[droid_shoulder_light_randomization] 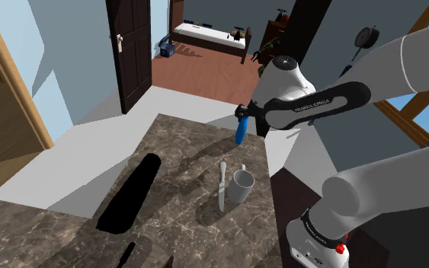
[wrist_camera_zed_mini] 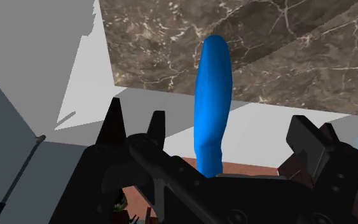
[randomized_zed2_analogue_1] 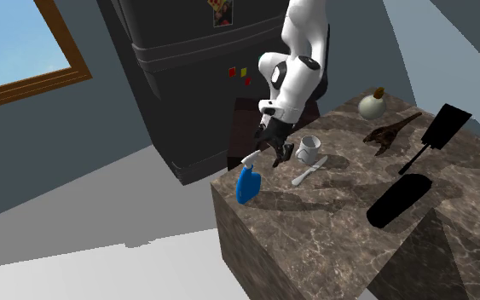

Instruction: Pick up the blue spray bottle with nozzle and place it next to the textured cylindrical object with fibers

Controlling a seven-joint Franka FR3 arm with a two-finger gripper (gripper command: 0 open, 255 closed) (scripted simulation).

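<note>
Nearest me in the shoulder view, a long black cylinder (droid_shoulder_light_randomization: 131,194) lies flat on the bench (droid_shoulder_light_randomization: 182,148), a slab of dark brown-grey marble with pale veins. The cylinder is drawn plain black, so I can make out no surface texture on it.

A little farther, toward that view's right, a pale knife (droid_shoulder_light_randomization: 222,188) lies just beside a white mug (droid_shoulder_light_randomization: 240,186) that stands upright.

Farther still, at the bench's far edge, the end effector (droid_shoulder_light_randomization: 242,114) is closed on the top end of the blue spray bottle (droid_shoulder_light_randomization: 241,133). The bottle is well apart from the black cylinder. Its long axis is close to upright. The nozzle end is up in the fingers, and the rounded base hangs down, leaning a little toward the shoulder view's left. I cannot tell whether the base touches the marble.

The second exterior view shows a small white nozzle at the top and a smooth, glossy blue body that widens toward the base. In the wrist view the body runs straight away from the fingers. There it is a narrow blue shape with a rounded end, crossing the line where the marble edge meets the pale floor.

Beyond the bench are a grey floor (droid_shoulder_light_randomization: 91,145), a dark door (droid_shoulder_light_randomization: 132,53) and a red-brown floor with a bed (droid_shoulder_light_randomization: 205,34).
</note>
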